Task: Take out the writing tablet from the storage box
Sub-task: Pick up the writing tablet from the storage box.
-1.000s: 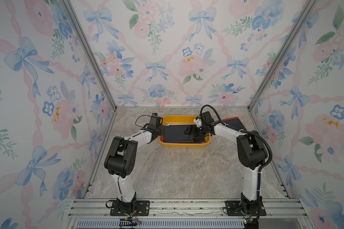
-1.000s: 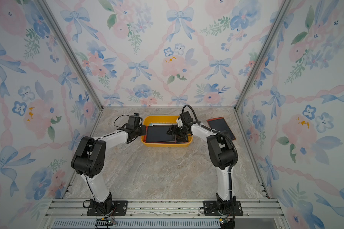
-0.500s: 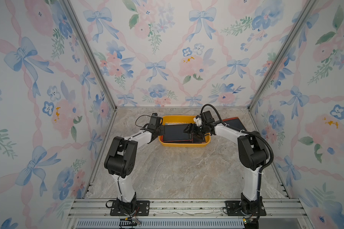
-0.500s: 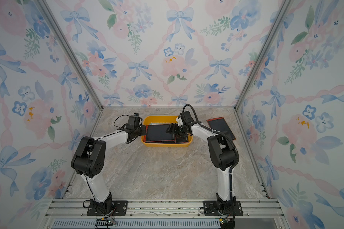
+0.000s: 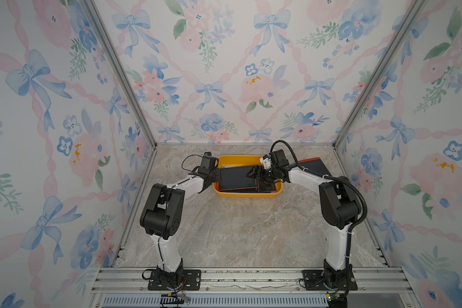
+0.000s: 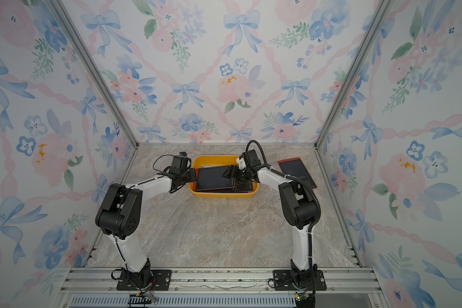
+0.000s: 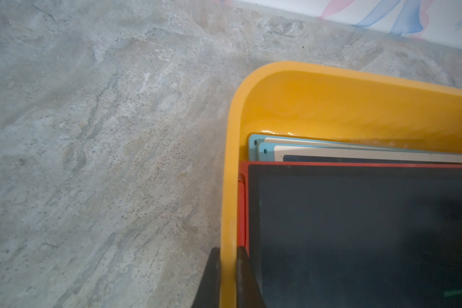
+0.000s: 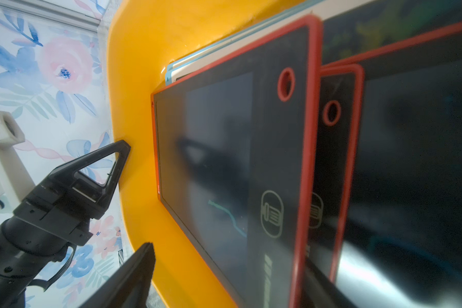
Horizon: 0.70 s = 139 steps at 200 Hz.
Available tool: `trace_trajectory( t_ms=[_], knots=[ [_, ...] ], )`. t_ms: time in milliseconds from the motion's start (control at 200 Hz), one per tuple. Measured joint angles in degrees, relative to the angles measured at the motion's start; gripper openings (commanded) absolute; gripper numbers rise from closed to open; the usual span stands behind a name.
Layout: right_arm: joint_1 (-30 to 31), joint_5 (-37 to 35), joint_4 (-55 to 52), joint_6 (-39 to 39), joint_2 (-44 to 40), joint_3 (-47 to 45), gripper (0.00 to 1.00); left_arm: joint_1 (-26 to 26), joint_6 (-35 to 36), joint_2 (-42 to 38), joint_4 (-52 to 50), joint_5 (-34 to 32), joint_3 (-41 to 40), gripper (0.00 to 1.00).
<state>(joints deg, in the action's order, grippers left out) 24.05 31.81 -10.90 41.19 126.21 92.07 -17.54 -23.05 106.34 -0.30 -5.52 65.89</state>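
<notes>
Holding still over the writing tablet [image 5: 238,178], right pincer [image 5: 253,173] gapes empty — left pincer [image 7: 227,256] clamps storage box [image 5: 247,194].

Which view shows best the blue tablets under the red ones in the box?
The left wrist view: the blue tablets show two stacked corners beside the box wall, beyond the top red tablet. The right wrist view gives only thin blue edges. In both top views they are a pale sliver, hard to tell.

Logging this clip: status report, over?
Left gripper shut on storage box rim. Right gripper open over top red-framed writing tablet. Tablet lies in box, other tablets stacked beneath.
</notes>
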Motion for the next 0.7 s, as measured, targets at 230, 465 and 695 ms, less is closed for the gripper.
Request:
trace_trajectory(
  t_ms=[230,465,695],
  knots=[
    [0.0,0.59,1.79,0.81,0.0,-0.96,0.63,0.0,-0.04,0.0,0.02,0.0,-0.04,0.0],
    [0.0,0.81,2.58,1.05,-0.11,-1.73,0.58,0.0,-0.22,0.0,0.04,0.0,-0.04,0.0],
    [0.0,0.85,2.99,1.22,-0.11,-1.73,0.53,0.0,-0.22,-0.04,0.2,0.0,-0.15,0.0]
  ],
)
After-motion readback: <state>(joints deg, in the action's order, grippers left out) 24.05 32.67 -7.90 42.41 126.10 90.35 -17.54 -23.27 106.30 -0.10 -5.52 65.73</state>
